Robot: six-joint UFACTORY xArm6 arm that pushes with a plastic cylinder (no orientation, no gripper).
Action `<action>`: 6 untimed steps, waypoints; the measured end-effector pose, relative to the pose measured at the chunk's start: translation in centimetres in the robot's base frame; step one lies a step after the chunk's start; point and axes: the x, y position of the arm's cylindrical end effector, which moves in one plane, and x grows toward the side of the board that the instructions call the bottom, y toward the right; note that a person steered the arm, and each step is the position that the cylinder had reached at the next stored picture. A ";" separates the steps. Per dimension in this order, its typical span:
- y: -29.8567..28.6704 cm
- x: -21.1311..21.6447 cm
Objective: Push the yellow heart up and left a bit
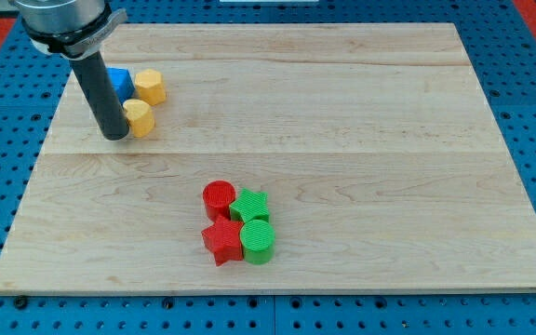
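Observation:
Two yellow blocks lie near the board's upper left. The lower one [140,118] looks like the yellow heart, though its shape is hard to make out. The upper yellow block [149,86] has flat sides. My tip [114,136] rests on the board right against the left side of the lower yellow block. The dark rod rises from there and hides part of a blue block [120,82], which sits just left of the upper yellow block.
A cluster sits low in the board's middle: a red cylinder [219,197], a green star [249,205], a red star [221,242] and a green cylinder [258,241]. The wooden board's left edge [52,140] is close to my tip.

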 end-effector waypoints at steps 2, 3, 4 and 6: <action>4.8 2.0; 3.0 -0.5; 0.8 -2.4; 0.4 -2.8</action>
